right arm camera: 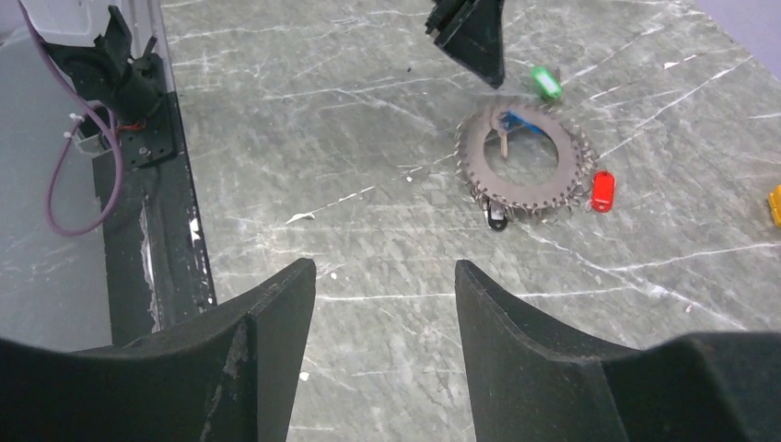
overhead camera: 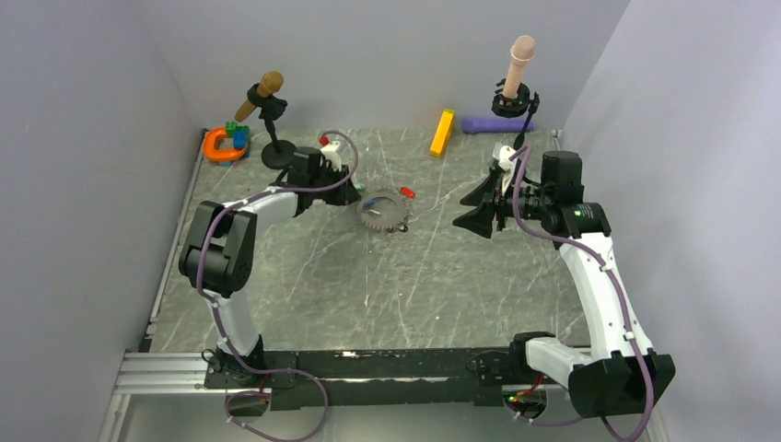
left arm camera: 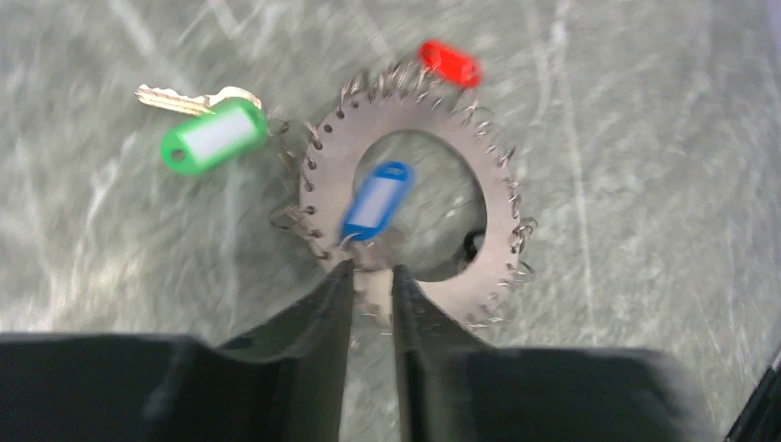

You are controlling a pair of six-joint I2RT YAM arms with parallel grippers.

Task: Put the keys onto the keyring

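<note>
The grey keyring point(left arm camera: 322, 175) lies flat on the table and also shows in the top view point(overhead camera: 384, 213) and the right wrist view point(right arm camera: 479, 152). A blue key point(left arm camera: 377, 199) lies across its hole. A red key point(left arm camera: 450, 63) sits at its far rim, and a green key point(left arm camera: 214, 135) with a metal blade lies just left of it. A black key point(right arm camera: 495, 216) hangs at the rim. My left gripper point(left arm camera: 371, 269) hovers over the ring's near rim with a narrow gap between the jaws and nothing clearly held. My right gripper point(right arm camera: 385, 269) is open and empty, well off to the right.
A yellow block point(overhead camera: 443, 132) and a purple object point(overhead camera: 485, 124) lie at the back. Two microphone-like stands point(overhead camera: 267, 101) point(overhead camera: 516, 87) rise at back left and back right. An orange C-shaped toy point(overhead camera: 221, 145) sits at the back left corner. Grey walls close in three sides.
</note>
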